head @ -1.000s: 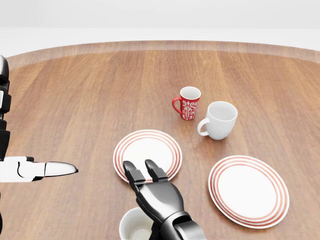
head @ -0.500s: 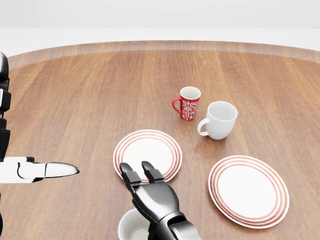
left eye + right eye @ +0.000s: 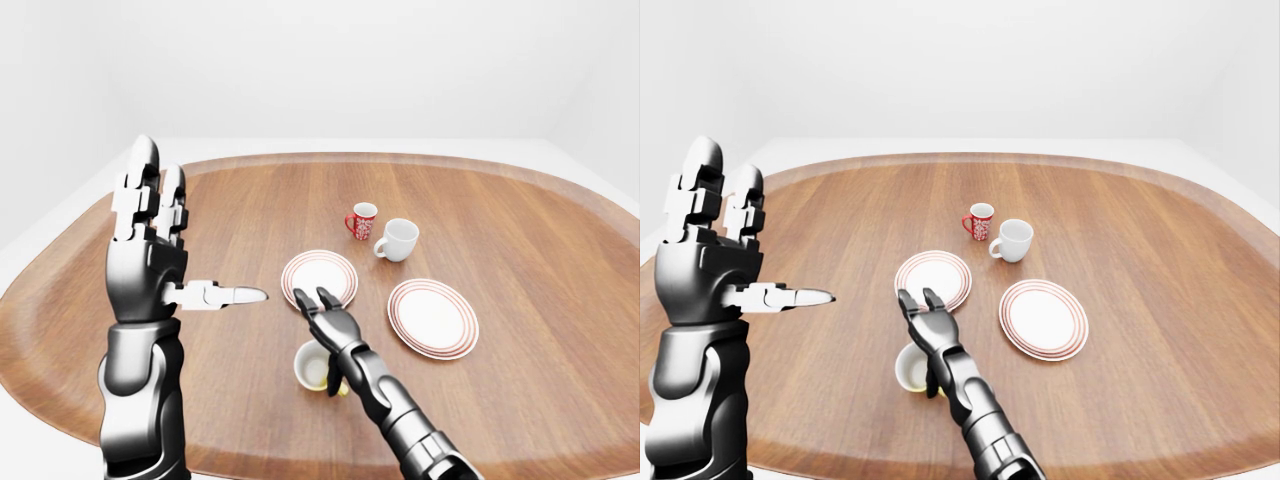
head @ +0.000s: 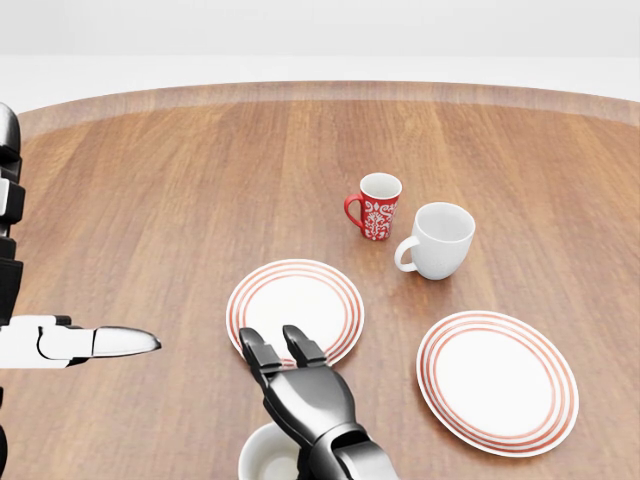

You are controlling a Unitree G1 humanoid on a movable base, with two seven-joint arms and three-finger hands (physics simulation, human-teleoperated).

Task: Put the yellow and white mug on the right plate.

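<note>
We are over the round brown wooden table [image 3: 520,250], and our dark metal right hand [image 3: 330,322] hangs above the yellow and white ceramic mug [image 3: 313,368], fingers spread wide and pointing toward the plates, holding nothing. The mug stands upright on the bare wood, on the near side of the left red-ringed white plate [image 3: 319,277] as the left-eye view frames it, just below that plate and well apart from the right red-ringed white plate [image 3: 432,317] where it belongs. In the head view only its pale rim peeks out under our wrist at the bottom edge. We judge it a stiff, glazed piece, light enough for three fingers yet slick and likely to chip if dropped. A sliver of yellow shows at its lower right side under our forearm; whether that is the handle we cannot tell. Our best bet is to wrap the fingers round the body below the rim, thumb opposite, and lift it straight. Our left hand [image 3: 150,235] is raised upright at the left of the view, well away from the left plate, fingers extended and thumb jutting sideways, empty. Now the count: three mugs in all, ours plus a red patterned mug [image 3: 362,221] and a plain white mug [image 3: 398,239] standing close together beyond the left plate. Two plates, both bare. Two hands, neither gripping.
</note>
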